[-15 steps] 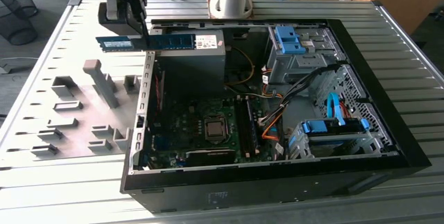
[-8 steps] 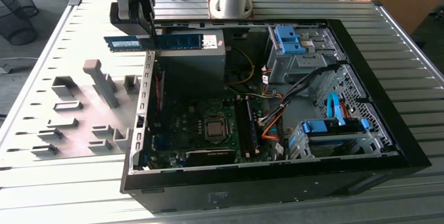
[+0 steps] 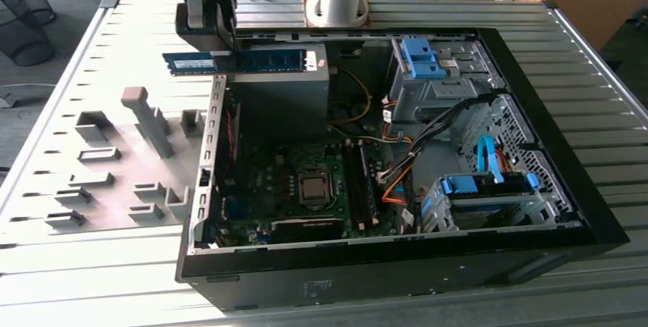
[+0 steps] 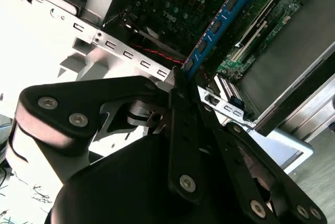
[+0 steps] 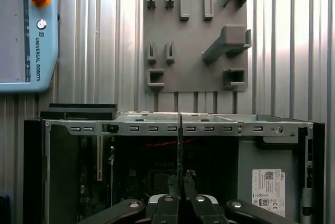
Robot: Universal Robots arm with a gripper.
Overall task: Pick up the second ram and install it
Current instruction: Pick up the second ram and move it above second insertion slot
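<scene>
Jaws of the gripper (image 3: 224,55) pinch one RAM stick (image 3: 268,61) on edge above the rim of one open computer case (image 3: 405,259); one grey fixture plate (image 3: 132,169) lies beside that case.

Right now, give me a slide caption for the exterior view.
Tool holds the second ram above the open computer case's edge, unseated.

Between the jaws, the second ram (image 4: 217,25) is a glossy blue circuit board carrying matt dark chips. The gripper (image 4: 180,75) gripping it is matt black with bright metal screw heads. Beyond the jaws, the case frame (image 4: 128,54) is bare, dull-silver sheet metal. The table (image 5: 104,51) is ribbed satin metal, and the fixture plate (image 5: 193,41) is matt grey plastic.
</scene>
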